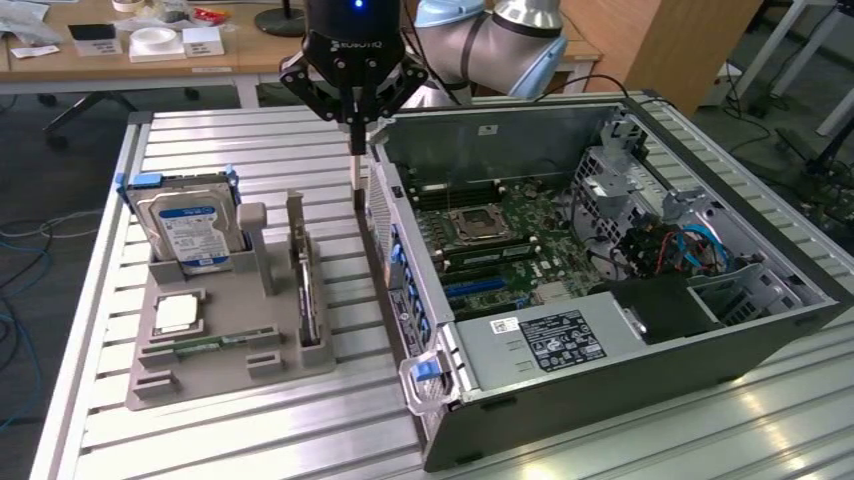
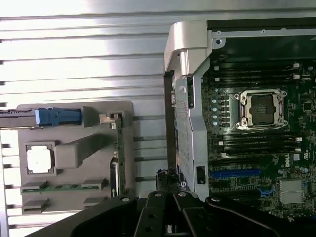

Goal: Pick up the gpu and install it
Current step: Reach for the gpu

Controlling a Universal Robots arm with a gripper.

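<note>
The gpu (image 1: 306,292) stands on its edge in a slot of the grey holder tray (image 1: 214,375), showing a thin dark and green profile. In the wrist view the gpu (image 2: 118,155) runs as a narrow green strip along the tray's side nearest the computer. My gripper (image 1: 358,146) hangs shut and holds nothing, above the gap between the tray and the open computer case (image 1: 601,385), past the gpu's far end. Its black linkage and closed fingertips also show in the wrist view as the gripper (image 2: 167,182).
The tray also holds a silver hard drive (image 1: 195,226) with a blue-white label, a processor chip (image 1: 176,314) and a memory stick (image 1: 200,346). The case lies open with its motherboard (image 1: 497,232) and a blue slot (image 2: 235,173) exposed. All rest on a slatted aluminium table (image 1: 200,440).
</note>
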